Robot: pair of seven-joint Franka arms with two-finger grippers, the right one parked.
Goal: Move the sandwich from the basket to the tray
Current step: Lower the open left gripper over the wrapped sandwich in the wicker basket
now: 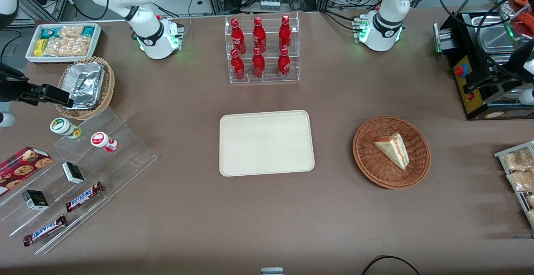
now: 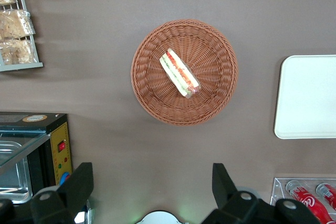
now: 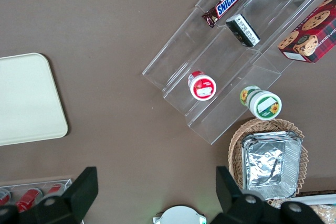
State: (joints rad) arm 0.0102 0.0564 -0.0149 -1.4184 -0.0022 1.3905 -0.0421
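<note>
The sandwich (image 2: 179, 73) lies near the middle of the basket (image 2: 157, 103), its long axis diagonal; the tray (image 1: 267, 170) sits bare beside it; the gripper (image 2: 152, 184) hovers high above, fingers spread wide and empty, seemingly offset from the wedge.

A small triangular clear-wrapped sandwich (image 1: 392, 150) of pale bread lies in the round reddish-brown wicker basket (image 1: 363, 160), toward the working arm's end of the table. Beside the basket, apart from it, sits the flat cream-beige rectangular plastic tray (image 1: 267, 143). The left gripper (image 1: 479, 84) hangs over a black machine (image 1: 467, 95), farther from the camera than the basket.
</note>
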